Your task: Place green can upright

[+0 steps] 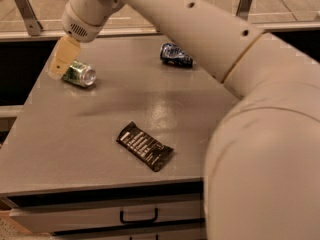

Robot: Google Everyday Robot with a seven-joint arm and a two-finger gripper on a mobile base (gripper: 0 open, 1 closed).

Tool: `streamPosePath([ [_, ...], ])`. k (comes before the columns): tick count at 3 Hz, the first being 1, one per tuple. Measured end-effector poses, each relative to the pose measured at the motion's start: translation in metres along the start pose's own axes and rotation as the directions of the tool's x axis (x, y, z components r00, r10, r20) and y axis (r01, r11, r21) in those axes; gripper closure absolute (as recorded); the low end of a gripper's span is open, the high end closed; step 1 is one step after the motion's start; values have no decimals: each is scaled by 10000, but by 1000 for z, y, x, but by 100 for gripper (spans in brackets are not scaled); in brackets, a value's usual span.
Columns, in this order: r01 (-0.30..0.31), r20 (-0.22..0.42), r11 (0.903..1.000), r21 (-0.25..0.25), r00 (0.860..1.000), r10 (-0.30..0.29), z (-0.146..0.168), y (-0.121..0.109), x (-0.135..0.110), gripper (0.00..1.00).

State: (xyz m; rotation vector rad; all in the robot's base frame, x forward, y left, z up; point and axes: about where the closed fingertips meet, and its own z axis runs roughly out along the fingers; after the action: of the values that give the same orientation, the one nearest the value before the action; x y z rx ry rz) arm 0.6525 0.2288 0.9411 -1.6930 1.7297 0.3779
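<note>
The green can (pixel 80 74) lies on its side near the far left corner of the grey table (pixel 100 129), its silver end facing right and towards me. My gripper (pixel 61 64) hangs from the white arm just left of the can, its tan fingers (pixel 64 56) overlapping the can's left end. I cannot tell whether it touches the can.
A crushed dark blue can (pixel 176 55) lies at the far right of the table. A dark snack bar wrapper (pixel 145 145) lies near the front middle. My white arm (pixel 250 109) fills the right side of the view. The table's left edge is close to the gripper.
</note>
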Motion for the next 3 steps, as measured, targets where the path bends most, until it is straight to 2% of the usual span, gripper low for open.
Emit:
streamPosePath([
  [1, -1265, -707, 9917, 216, 9893, 1278, 50, -19, 3, 0],
  [2, -2457, -1656, 9685, 403, 9542, 2490, 85, -25, 14, 0],
  [3, -3177, -2557, 9467, 531, 9121, 3204, 107, -22, 20, 18],
])
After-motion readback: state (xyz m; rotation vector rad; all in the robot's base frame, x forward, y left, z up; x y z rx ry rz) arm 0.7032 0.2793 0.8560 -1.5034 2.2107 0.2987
